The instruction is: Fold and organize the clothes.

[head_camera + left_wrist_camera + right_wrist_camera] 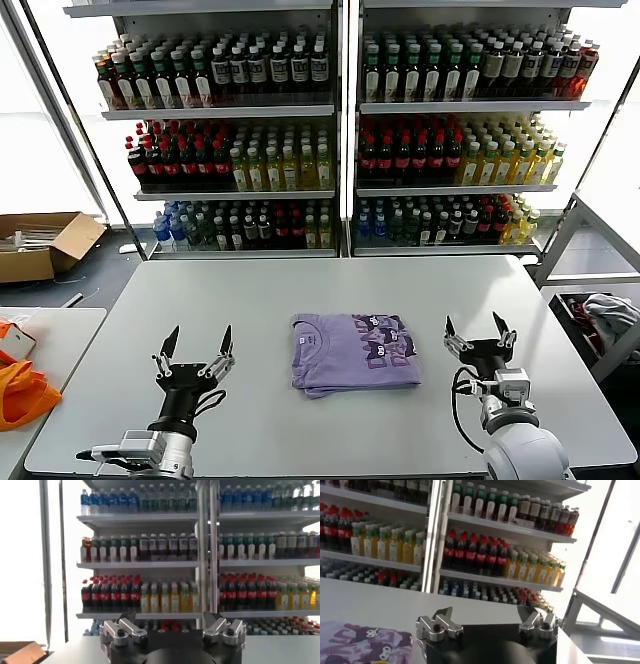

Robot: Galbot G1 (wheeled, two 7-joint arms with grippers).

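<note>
The lavender T-shirt [355, 352] lay folded into a neat rectangle in the lower centre of the head view, on the pale grey table [250, 300], its collar toward the left of the frame and its dark purple-and-white print toward the right. The print showed blocky shapes, but no word on it could be read. A corner of the same shirt [365, 644] filled the lower left of the right wrist view.

The left gripper [193, 352] stood at lower left of the head view, fingers spread wide and pointing up the frame, holding nothing, well apart from the shirt. The right gripper [478, 331] stood at lower right, just beside the shirt's right edge without touching it, its fingers likewise apart and empty. Each wrist view showed its own gripper's knuckles [172, 635] [487, 627] along the bottom edge.

Behind the table, filling the upper half of the head view, shelves [340, 110] carried rows of bottles with red, green, yellow and blue caps; their labels were too small to read. An open cardboard box [45, 243] sat at the left edge, and orange fabric [22, 392] lay on a side table at lower left.
</note>
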